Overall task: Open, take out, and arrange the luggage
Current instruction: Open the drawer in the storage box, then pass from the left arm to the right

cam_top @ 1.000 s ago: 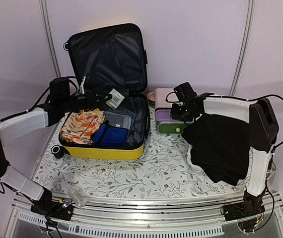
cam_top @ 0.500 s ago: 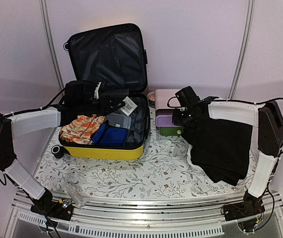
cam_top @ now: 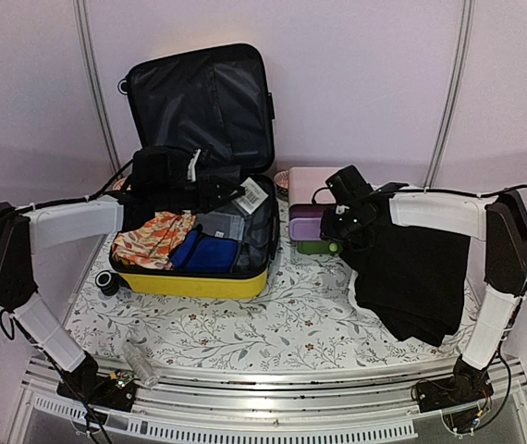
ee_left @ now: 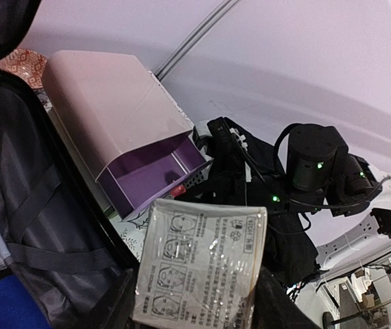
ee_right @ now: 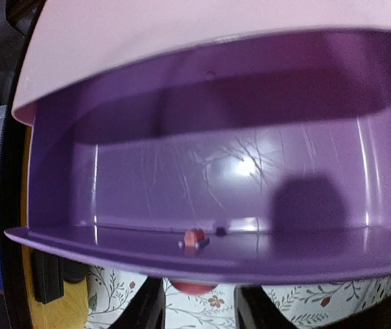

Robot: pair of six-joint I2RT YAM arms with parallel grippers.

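1. Table [cam_top: 282, 324]: covered with a floral-print sheet. It carries all the items below.
2. Luggage [cam_top: 194, 282]: stands open on the left-centre of the table. The yellow base lies flat and the black-lined lid [cam_top: 199, 102] stands upright against the back wall. The base holds an orange patterned cloth [cam_top: 151, 236], with a blue cloth [cam_top: 206, 252] just to its right.
3. Black cloth [cam_top: 411, 277]: lies on the right part of the table, under the right arm and well apart from the luggage.
4. Drawer box [cam_top: 302, 180]: sits just beside the right wall of the luggage. Its purple drawer [ee_right: 216, 171] is pulled out.
5. Left gripper [cam_top: 236, 192]: hangs over the rear right part of the luggage base, in front of the lid. It is closed on a clear printed packet [ee_left: 199, 264], which is held above the right rim of the luggage.
6. Right gripper [ee_right: 199, 308]: located at the front of the drawer, to the right of the luggage and not touching it. The jaws are narrowly parted. The drawer's small red knob [ee_right: 194, 286] sits between them, with a gap showing on each side.
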